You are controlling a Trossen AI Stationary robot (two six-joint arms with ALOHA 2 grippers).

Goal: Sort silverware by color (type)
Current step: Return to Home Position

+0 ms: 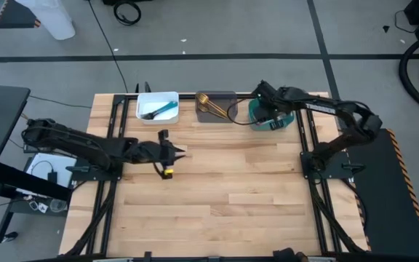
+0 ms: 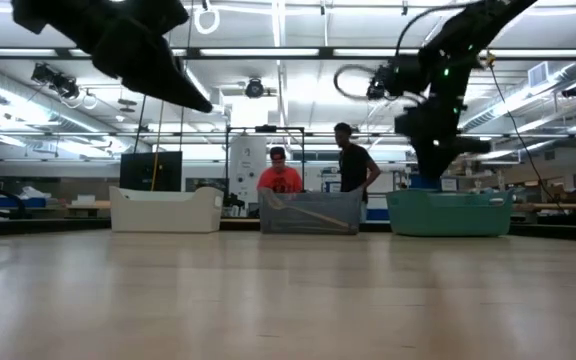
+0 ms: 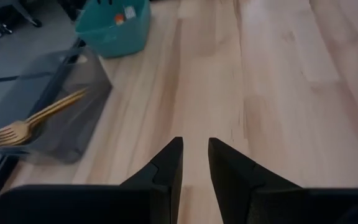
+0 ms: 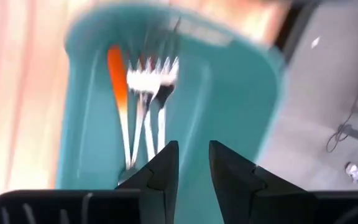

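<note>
- Right hand (image 4: 193,149) hung just above the teal bin (image 4: 241,106), pointing down into it, its two fingers a narrow gap apart with nothing between them.
- Orange-handled forks (image 4: 143,93) lay in that bin below the hand, side by side, with their long axes along the bin's length. One orange handle showed beside the bright tines of its neighbours. Blur hid how many there were.
- The right arm rose from the desk's (image 1: 231,196) right edge, its elbow bent outward. Its forearm stretched toward the far edge, where the three bins stood in a row.
- The left hand (image 1: 174,152) hovered over bare wood on the left half of the desk, well apart from the bins. It pointed toward the desk's right side. Its fingers were also slightly spread and held nothing.
- The left arm was folded low, coming in from the desk's left edge, and the level view showed it raised clear of the wood.
- Gold forks (image 3: 30,124) sat in the grey bin (image 1: 224,97) in the middle of the row. They lay on a slant, tines toward the white bin's side and handles toward the teal bin's side.
- Blue-handled pieces (image 1: 164,110) lay in the white bin (image 1: 157,94) at the row's left end. They lay diagonally, handles toward the grey bin and heads toward the bin's left end.
</note>
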